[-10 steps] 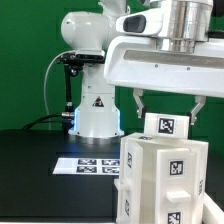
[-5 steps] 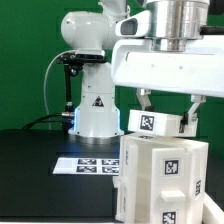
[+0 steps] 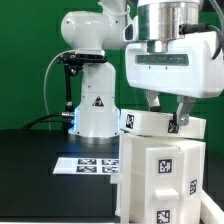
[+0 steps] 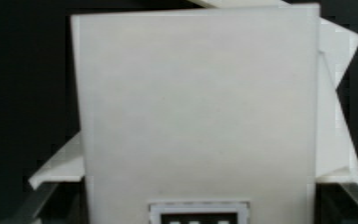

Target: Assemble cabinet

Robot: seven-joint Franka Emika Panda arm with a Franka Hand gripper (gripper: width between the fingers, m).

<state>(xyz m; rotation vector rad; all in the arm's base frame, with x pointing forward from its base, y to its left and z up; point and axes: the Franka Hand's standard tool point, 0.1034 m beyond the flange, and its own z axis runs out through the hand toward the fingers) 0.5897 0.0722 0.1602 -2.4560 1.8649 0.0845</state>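
My gripper [image 3: 167, 114] is shut on a flat white cabinet panel [image 3: 152, 122] that bears small black-and-white tags. It holds the panel just above the top of the white cabinet box [image 3: 165, 180], which stands at the exterior view's lower right and shows tags on its near faces. I cannot tell whether the panel touches the box. In the wrist view the panel [image 4: 194, 100] fills most of the picture, with one tag [image 4: 201, 212] at its near end. Edges of the box show behind the panel there.
The marker board [image 3: 88, 165] lies flat on the black table at the exterior view's left of the box. The arm's white base [image 3: 95, 108] stands behind it, with a black stand [image 3: 67, 80] beside it and a green backdrop behind.
My gripper has turned with the panel in it. The panel has gone from showing the camera its short end to showing it a long side.
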